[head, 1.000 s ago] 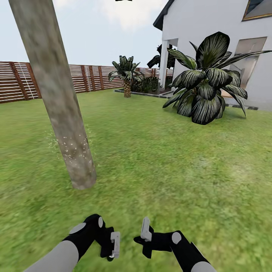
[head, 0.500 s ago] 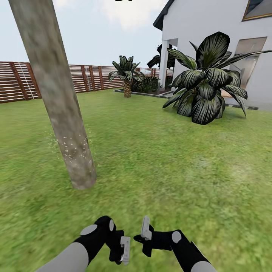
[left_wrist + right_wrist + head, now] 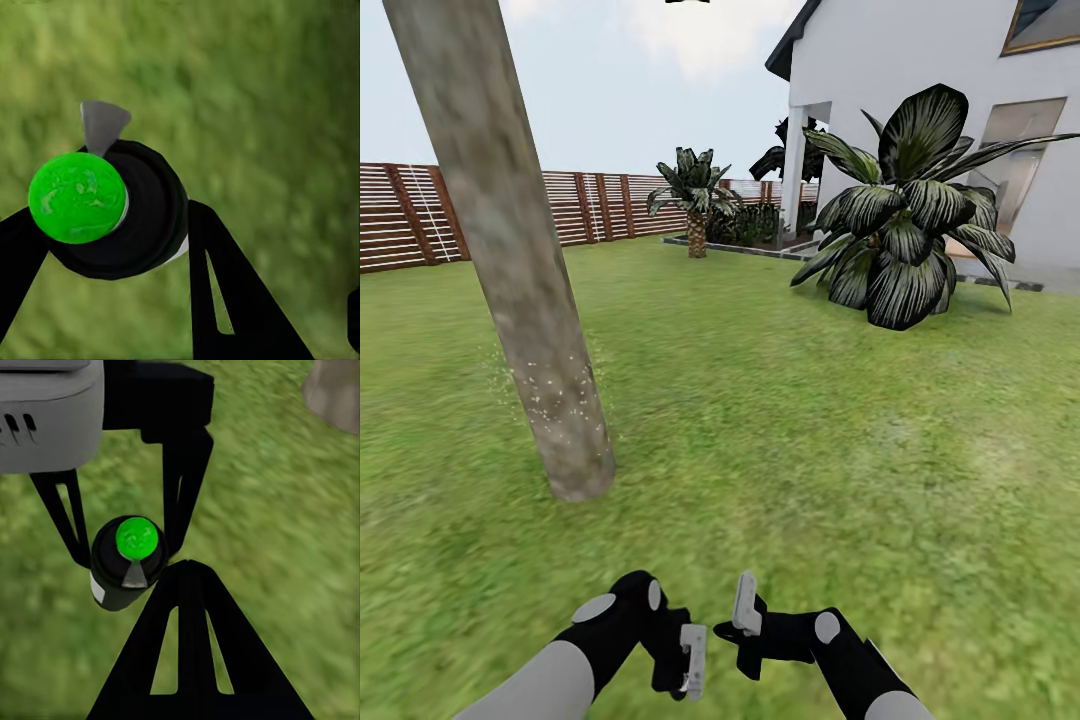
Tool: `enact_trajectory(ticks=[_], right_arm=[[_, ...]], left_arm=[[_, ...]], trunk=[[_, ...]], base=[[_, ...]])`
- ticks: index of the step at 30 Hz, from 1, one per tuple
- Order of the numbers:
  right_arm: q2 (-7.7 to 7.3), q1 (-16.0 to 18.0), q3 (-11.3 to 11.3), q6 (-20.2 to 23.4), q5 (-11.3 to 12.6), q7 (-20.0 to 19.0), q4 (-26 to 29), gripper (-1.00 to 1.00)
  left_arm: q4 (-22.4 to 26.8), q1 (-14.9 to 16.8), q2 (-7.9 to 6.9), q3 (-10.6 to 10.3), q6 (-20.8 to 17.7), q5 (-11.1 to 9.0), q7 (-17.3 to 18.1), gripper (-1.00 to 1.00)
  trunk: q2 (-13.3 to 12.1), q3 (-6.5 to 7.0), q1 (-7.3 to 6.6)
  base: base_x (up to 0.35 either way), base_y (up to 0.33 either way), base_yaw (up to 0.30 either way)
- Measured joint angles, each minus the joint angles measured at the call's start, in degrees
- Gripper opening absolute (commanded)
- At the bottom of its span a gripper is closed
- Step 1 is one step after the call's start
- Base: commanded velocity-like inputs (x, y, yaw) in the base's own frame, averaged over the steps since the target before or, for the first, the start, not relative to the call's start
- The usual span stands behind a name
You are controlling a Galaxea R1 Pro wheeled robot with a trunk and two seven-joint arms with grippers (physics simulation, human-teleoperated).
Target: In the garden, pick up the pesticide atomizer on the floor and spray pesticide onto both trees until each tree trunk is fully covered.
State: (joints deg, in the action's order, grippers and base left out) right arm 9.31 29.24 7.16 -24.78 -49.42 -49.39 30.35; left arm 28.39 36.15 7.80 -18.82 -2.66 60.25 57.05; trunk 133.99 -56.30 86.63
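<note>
Low over the grass [image 3: 780, 440], the left gripper [image 3: 112, 247] was clamped on the pesticide atomizer [image 3: 112, 210], a black bottle w/ green cap, fingers on both sides. The right gripper [image 3: 745, 625] sat just beside it; can't tell if open or closed. Ahead-left the tree trunk [image 3: 510, 250] stood tilted, w/ white pesticide [image 3: 550, 390] specks low on the bark, fence [image 3: 600, 205] well behind.

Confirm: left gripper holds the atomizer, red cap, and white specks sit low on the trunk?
Not quite. The atomizer's cap is green, not red, as the left wrist view shows. The rest holds: the left gripper's fingers flank it, and pesticide specks dot the lower tree trunk in the head view.
</note>
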Motion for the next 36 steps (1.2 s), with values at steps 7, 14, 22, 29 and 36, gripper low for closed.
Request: enact_trajectory(ticks=[7,14,22,29,36], right_arm=[[0.0,0.0,0.0,0.0,0.0,0.0,0.0,-1.0],[0.0,0.0,0.0,0.0,0.0,0.0,0.0,-1.0],[0.0,0.0,0.0,0.0,0.0,0.0,0.0,-1.0],[0.0,0.0,0.0,0.0,0.0,0.0,0.0,-1.0],[0.0,0.0,0.0,0.0,0.0,0.1,0.0,-1.0]], left_arm=[[-0.1,0.0,-0.22,-0.1,0.3,-3.7,0.0,-1.0],[0.0,0.1,-0.23,0.0,0.3,-4.3,0.0,-1.0],[0.0,0.3,-0.23,-0.2,0.4,-8.2,-0.1,-1.0],[0.1,0.4,-0.23,-0.1,1.2,-8.5,0.0,-1.0],[0.1,0.4,-0.24,-0.2,2.2,-8.8,0.0,-1.0]], trunk=[[0.0,0.0,0.0],[0.0,0.0,0.0],[0.0,0.0,0.0],[0.0,0.0,0.0],[0.0,0.0,0.0]], base=[[0.0,0.0,0.0],[0.0,0.0,0.0],[0.0,0.0,0.0],[0.0,0.0,0.0],[0.0,0.0,0.0]])
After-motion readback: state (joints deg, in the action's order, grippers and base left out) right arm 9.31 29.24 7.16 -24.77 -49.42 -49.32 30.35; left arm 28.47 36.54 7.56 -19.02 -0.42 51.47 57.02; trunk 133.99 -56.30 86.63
